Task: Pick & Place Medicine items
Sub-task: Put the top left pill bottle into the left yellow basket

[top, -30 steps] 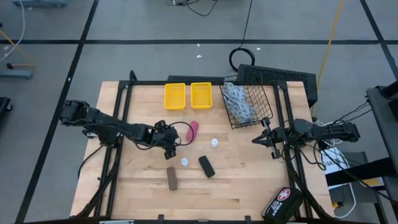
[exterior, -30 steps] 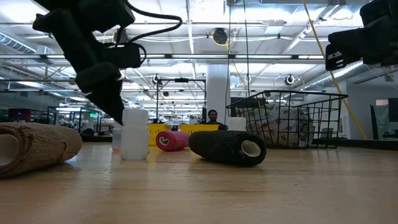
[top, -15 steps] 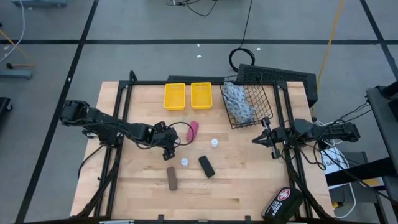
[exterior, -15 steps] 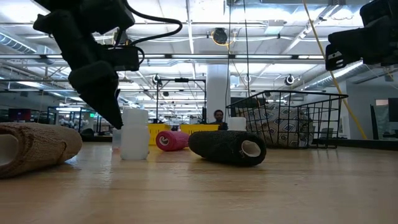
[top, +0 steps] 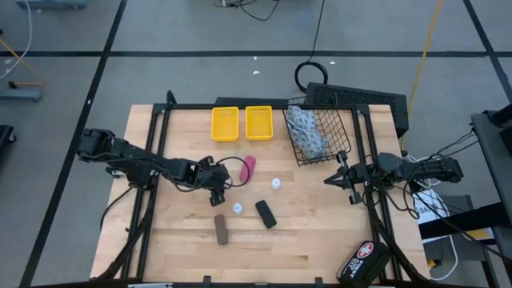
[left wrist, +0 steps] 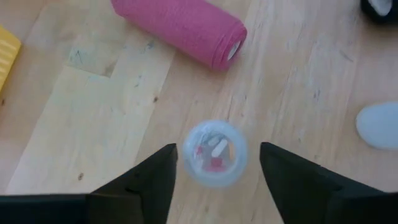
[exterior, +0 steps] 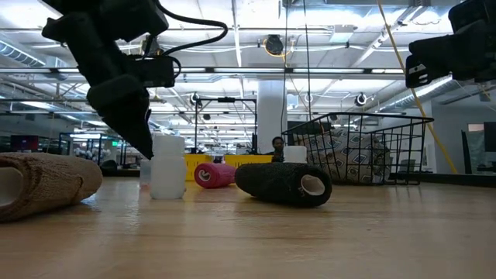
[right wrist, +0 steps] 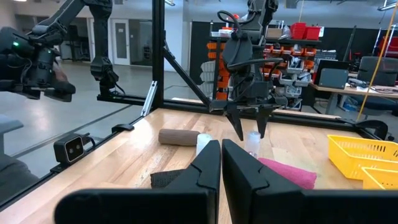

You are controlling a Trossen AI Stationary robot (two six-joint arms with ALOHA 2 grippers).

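Note:
My left gripper (top: 221, 185) hangs open over the table's middle. Its fingers stand on either side of a tiny white bottle (left wrist: 214, 154) without touching it. Two more white bottles (top: 276, 183) (top: 238, 208) stand upright nearby. The magenta tube (top: 249, 167), the black block (top: 266, 214) and the brown block (top: 220, 229) lie on their sides on the wood. The blue-white pouch (top: 306, 130) lies in the wire basket (top: 340, 136). My right gripper (top: 338, 178) waits shut near the table's right edge.
Two yellow trays (top: 225, 123) (top: 259, 122) sit at the far edge, left of the basket. A black case with a red-white cross (top: 362, 261) lies at the near right corner. A black frame (top: 160, 144) borders the table. A person shows far off in the room (exterior: 277, 147).
My left gripper has closed a little beside the tiny white bottle, staying open. The objects on the table have kept still.

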